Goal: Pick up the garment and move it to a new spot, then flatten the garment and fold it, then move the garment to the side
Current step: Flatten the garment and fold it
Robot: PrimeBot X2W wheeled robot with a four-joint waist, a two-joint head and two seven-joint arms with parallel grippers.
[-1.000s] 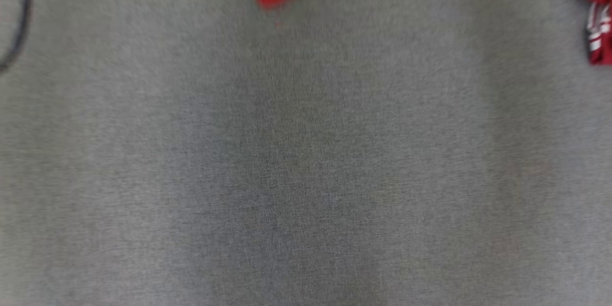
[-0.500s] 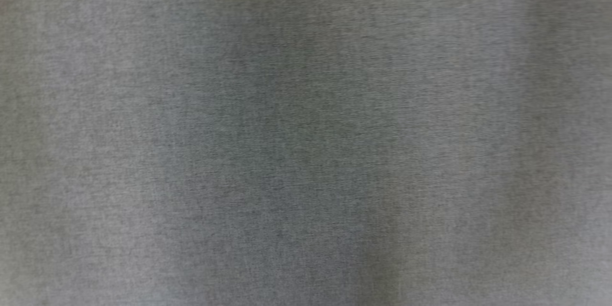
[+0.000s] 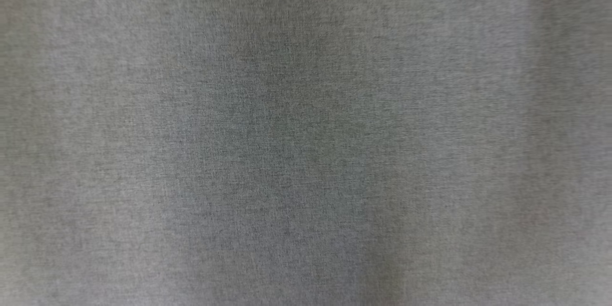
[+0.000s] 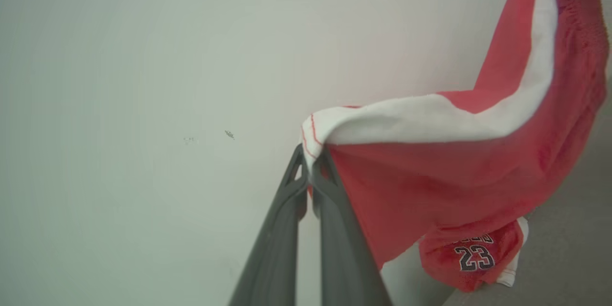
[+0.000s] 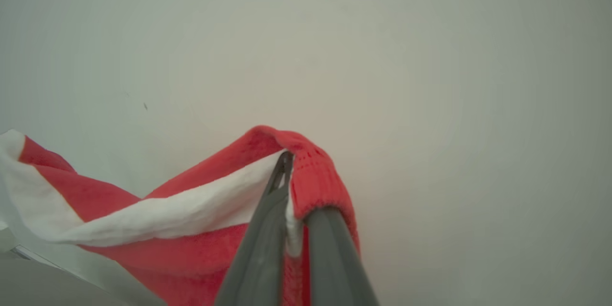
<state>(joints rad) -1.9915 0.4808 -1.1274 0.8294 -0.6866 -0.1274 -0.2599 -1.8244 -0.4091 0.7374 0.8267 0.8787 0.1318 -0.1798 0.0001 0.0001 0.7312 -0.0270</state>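
Our left fingers (image 4: 302, 184) are pinched shut on a white-trimmed corner of the garment (image 4: 430, 177). Our right fingers (image 5: 282, 191) are clamped on its ribbed red edge (image 5: 311, 177), with cloth folded over one tip. In the left wrist view the white stripe (image 4: 430, 119) runs from the grip toward 3 o'clock and then climbs to 1 o'clock. The red bulk sags toward 5 o'clock, where the lobe printed with the number 23 (image 4: 473, 257) hangs lowest, right by the grey desk (image 4: 573, 258); we cannot tell whether it touches. In the right wrist view the cloth trails away toward 8 o'clock. The head view looks down on the desk's grey weave, blurred. We judge that the garment is lifted and in transit to its new spot, so laying it down cleanly is what matters. We should draw our two grips apart until the edge between them runs straight and level. Then we let the hanging end land first and pull away from it, so the rest unrolls flat rather than heaping. The left bite looks shallow, only on the trim, so we go smoothly and let go only once the cloth lies down.
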